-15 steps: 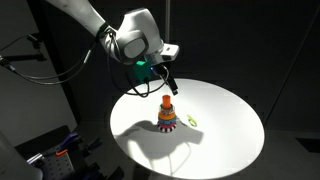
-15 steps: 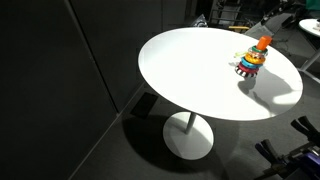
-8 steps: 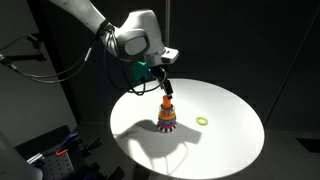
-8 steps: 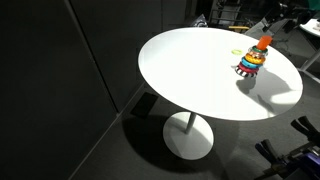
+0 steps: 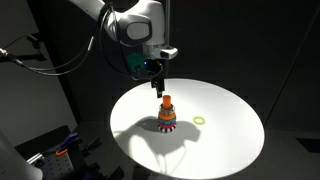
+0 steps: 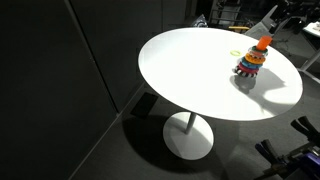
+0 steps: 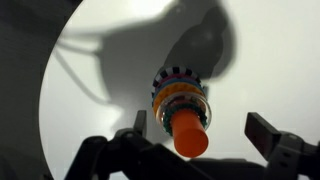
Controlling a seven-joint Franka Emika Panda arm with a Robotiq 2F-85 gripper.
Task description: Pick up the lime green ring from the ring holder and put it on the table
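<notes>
One round white surface (image 5: 225,140) sits brightly lit. Near its middle stands the ring holder (image 5: 166,115), orange tip up. Just above that tip hangs the claw (image 5: 157,88), spread wide and holding nothing. The lime green ring (image 5: 200,121) lies flat on the surface, to the right and apart.

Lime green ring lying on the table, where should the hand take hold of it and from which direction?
Probably straight down from above. The lime green ring lies flat on the table, apart from the ring holder, so its thin band offers little to grip from the side. Put one finger through the open centre and one outside, pinching the band on the side away from the holder.
</notes>
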